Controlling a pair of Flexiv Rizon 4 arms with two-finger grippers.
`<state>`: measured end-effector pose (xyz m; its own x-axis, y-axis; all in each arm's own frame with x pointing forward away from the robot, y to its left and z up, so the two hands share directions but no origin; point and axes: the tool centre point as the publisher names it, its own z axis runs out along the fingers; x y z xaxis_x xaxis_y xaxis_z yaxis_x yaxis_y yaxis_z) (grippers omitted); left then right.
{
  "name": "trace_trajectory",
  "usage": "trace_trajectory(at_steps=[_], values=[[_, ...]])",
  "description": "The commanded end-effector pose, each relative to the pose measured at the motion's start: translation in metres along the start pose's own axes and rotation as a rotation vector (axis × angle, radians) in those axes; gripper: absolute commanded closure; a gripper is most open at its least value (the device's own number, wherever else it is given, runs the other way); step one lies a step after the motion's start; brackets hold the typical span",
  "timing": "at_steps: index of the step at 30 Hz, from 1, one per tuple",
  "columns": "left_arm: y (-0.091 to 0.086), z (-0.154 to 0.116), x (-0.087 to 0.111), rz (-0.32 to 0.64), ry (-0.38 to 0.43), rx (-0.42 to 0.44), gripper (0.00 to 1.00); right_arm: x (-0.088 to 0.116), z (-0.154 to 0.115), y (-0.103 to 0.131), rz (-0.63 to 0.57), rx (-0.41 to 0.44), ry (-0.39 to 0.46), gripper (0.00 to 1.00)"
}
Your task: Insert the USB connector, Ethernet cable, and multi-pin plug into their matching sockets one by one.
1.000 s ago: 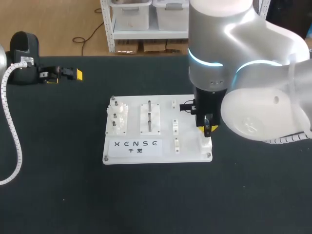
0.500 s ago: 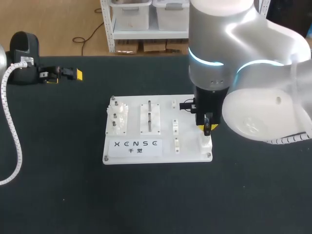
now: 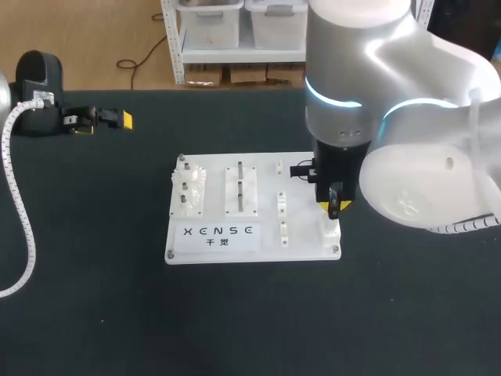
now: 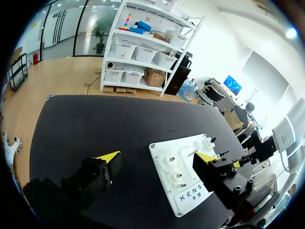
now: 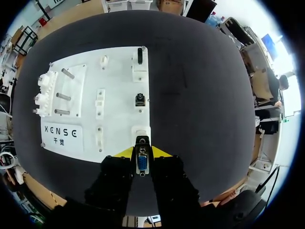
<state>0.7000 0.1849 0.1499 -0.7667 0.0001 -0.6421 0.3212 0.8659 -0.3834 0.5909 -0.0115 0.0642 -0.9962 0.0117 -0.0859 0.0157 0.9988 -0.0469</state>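
The black counter (image 3: pixel 94 313) carries a white board (image 3: pixel 297 249). The right arm (image 3: pixel 376 94) hangs over the board's right end. Its claw (image 5: pixel 142 153) is clamped on the blue-faced multi-pin plug (image 5: pixel 142 163), with a white socket (image 5: pixel 141 132) just ahead at the board's corner. The left claw (image 4: pixel 157 156) sits well apart from the board, fingers spread wide.

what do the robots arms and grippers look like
The right arm is a bulky glossy silver shell with a glowing cyan ring. The left arm shows black housing and a white coiled cable. The left gripper and right gripper are black, yellow-tipped.
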Motion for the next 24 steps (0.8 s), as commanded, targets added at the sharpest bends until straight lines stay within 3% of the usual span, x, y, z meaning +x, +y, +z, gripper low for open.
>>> trace_trajectory(at_steps=[1, 24], values=[[0.0, 0.0, 0.0, 0.0, 0.0, 0.0, 0.0, 0.0006, 0.0008, -0.0008, 0.001, -0.003, -0.005, 1.0], [0.0, 0.0, 0.0, 0.0, 0.0, 0.0, 0.0, 0.002, 0.0037, 0.0033, -0.01, -0.001, -0.002, 1.0]])
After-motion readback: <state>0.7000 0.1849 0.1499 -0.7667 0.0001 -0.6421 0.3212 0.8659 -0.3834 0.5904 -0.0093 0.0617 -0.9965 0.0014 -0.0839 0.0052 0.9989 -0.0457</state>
